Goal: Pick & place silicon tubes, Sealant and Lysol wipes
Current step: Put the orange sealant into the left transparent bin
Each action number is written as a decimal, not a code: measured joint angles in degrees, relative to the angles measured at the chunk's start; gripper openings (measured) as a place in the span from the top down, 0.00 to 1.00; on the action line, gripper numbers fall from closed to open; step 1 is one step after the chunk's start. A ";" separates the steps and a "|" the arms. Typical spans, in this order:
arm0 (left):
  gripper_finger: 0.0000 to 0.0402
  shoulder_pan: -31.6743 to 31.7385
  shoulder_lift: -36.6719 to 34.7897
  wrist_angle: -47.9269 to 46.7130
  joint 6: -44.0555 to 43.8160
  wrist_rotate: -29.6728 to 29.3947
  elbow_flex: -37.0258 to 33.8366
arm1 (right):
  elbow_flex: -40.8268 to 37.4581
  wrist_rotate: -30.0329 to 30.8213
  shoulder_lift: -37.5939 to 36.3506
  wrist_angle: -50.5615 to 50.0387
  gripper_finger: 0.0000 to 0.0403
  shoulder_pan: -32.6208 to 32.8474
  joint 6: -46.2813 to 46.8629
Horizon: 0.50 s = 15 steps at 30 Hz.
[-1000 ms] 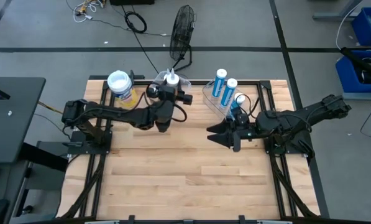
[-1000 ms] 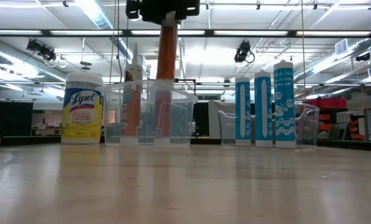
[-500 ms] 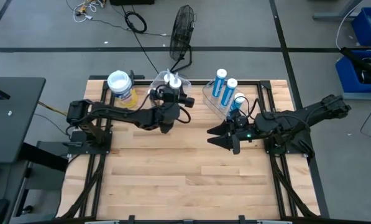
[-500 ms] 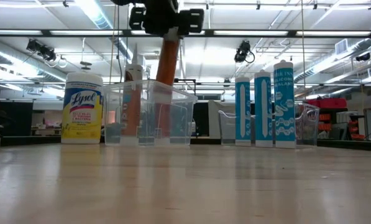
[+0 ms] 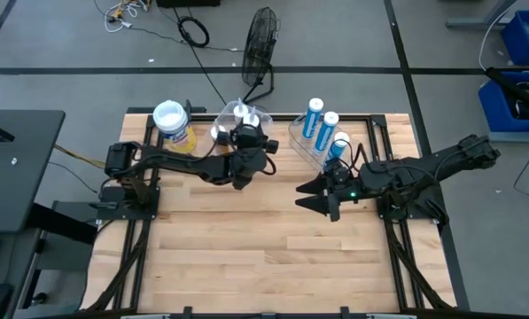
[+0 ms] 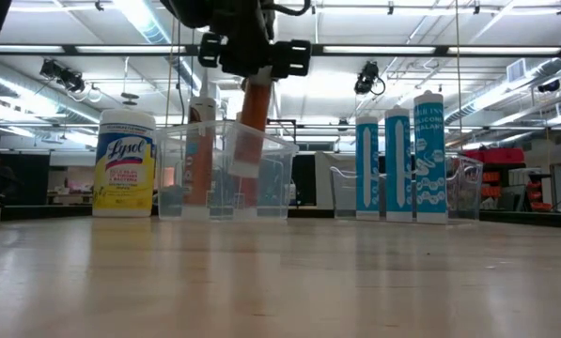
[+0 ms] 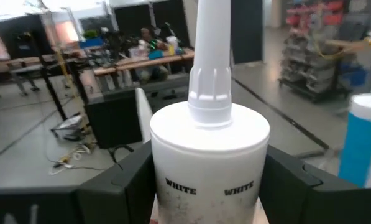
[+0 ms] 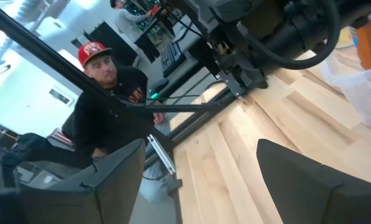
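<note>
My left gripper (image 5: 246,139) is shut on an orange sealant tube (image 6: 252,127) with a white shoulder and nozzle (image 7: 210,93). It hangs over the clear bin (image 6: 228,174) at the table's far middle. Another tube (image 6: 201,150) stands upright in that bin. The yellow Lysol wipes canister (image 6: 124,161) stands on its base left of the bin, white lid up (image 5: 170,117). Three blue silicone tubes (image 6: 393,164) stand in a second clear bin (image 5: 310,140) at the far right. My right gripper (image 5: 322,197) hovers open near that bin, with nothing between its fingers (image 8: 117,180). My left gripper pinches the tube's upper end (image 7: 204,186), just under the white shoulder, between its two fingers (image 7: 120,180). The fingers reach in level from the table's near side and lie across the tube. The tube hangs nozzle up, slightly tilted, its lower end (image 6: 244,164) inside the bin's walls.
Bare wooden tabletop (image 5: 273,248) spreads across the near half. A black fan (image 5: 261,40) and cables lie on the floor beyond the far edge. A person in a red cap (image 8: 104,93) sits beside the table.
My left gripper has gone down and a little toward the table's right with the orange tube. The tube has tipped slightly, and its lower end has sunk into the clear bin. My right gripper has sunk a little and turned slightly.
</note>
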 joint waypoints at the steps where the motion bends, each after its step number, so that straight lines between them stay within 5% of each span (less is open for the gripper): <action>1: 0.43 -0.01 0.44 0.23 -0.44 -0.78 0.03 | 0.00 0.01 0.00 -0.55 0.23 -0.05 0.08; 15: 0.43 0.01 4.39 -2.00 -8.72 -1.93 0.02 | 0.00 -1.51 0.00 -3.03 0.23 -1.63 -0.08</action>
